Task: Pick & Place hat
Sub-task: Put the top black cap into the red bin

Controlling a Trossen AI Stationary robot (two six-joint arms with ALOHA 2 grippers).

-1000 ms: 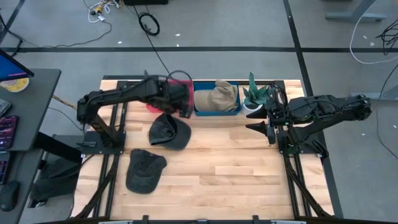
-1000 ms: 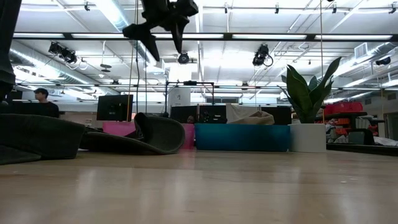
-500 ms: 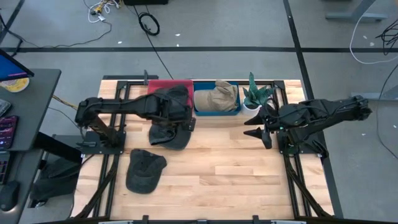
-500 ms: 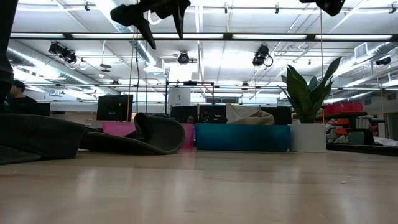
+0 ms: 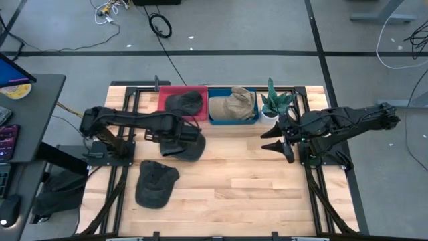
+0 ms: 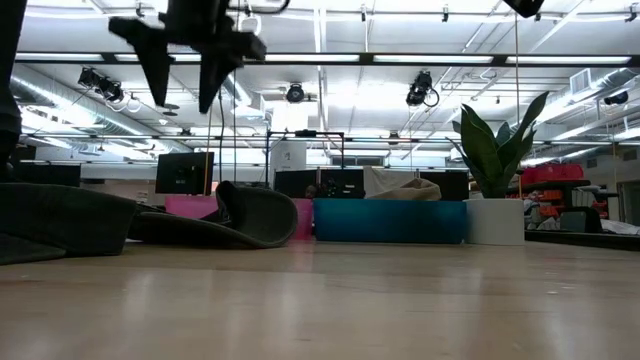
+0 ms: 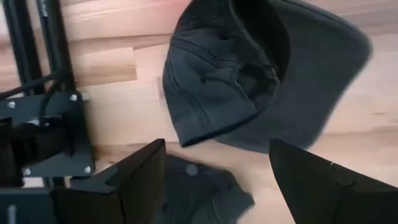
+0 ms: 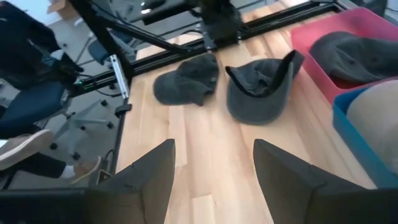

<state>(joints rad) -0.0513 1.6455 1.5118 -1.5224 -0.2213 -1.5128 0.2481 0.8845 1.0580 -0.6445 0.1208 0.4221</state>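
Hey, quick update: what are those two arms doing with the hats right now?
Left gripper open, empty, above upturned dark hat. Right gripper open, waiting. One dark hat in red bin. Nothing blocking.

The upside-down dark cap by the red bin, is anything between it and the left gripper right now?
Nothing visible. The left gripper hangs open over the upturned cap, with only air between. The red bin behind it already holds one dark cap.

The left arm is covering part of the upturned hat (image 5: 184, 142) in the high view; the nearer hat (image 6: 50, 222) is running off the low view's edge, and the right claw (image 6: 522, 6) is barely showing there
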